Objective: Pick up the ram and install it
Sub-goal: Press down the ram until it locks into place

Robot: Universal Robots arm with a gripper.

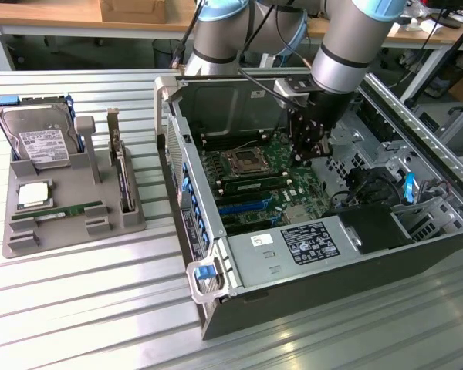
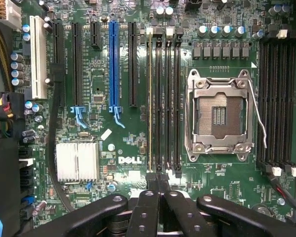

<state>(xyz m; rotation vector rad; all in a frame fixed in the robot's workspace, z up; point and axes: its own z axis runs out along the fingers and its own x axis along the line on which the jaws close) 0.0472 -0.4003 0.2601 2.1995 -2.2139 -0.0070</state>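
Observation:
The ram (image 1: 58, 210), a long thin green stick, stands on its long edge in the grey holder tray (image 1: 23, 239) at the exterior view's left, far from the arm. My gripper (image 1: 307, 150) hangs inside the open computer case over the motherboard (image 1: 255, 181), beside the processor socket (image 1: 243, 160). In the wrist view its black fingertips (image 2: 157, 177) are pressed together with nothing between them, just past the end of the memory slots (image 2: 164, 98). A thin green board edge (image 2: 149, 98) stands in the memory slot nearest the blue expansion slot (image 2: 113, 64).
The tray also holds a hard drive (image 1: 38, 139), a square silver processor chip (image 1: 32, 194) and an upright card with a metal bracket (image 1: 122, 173). Case walls (image 1: 177, 146), a power supply (image 1: 309, 245) and black cables (image 1: 366, 185) surround the motherboard. The socket (image 2: 218, 114) stands open.

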